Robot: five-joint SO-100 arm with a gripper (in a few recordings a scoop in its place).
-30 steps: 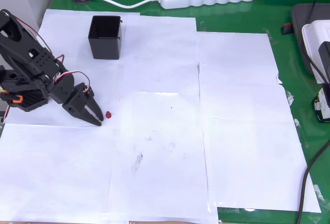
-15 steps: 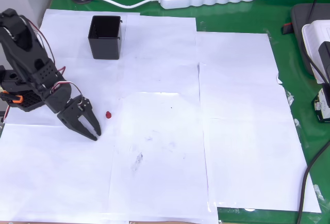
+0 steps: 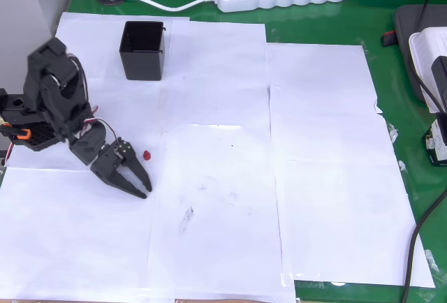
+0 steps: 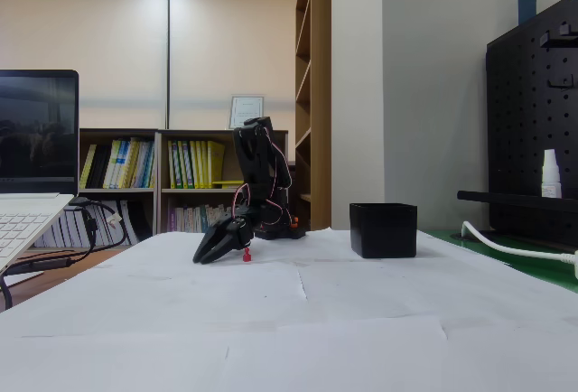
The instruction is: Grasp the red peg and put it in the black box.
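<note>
Arm has folded up since the earlier frames and the claw (image 3: 142, 190) swung down-frame: it was level with the peg (image 3: 147, 155) a second ago, now its tips sit below and just left of it in the overhead view. Peg hasn't shifted. Claw fingers together or nearly so, gripping nothing, tips low at the paper. Peg lies loose on the white sheets (image 3: 223, 177), left-centre of the overhead frame, apart from the claw. In the fixed view the peg (image 4: 246, 254) shows just right of the claw (image 4: 200, 257), near frame centre. Box (image 3: 143, 50) stands upright at upper left of the overhead view, well apart from the peg; in the fixed view it (image 4: 384, 229) sits right of the arm on the worktop (image 4: 361, 320).
</note>
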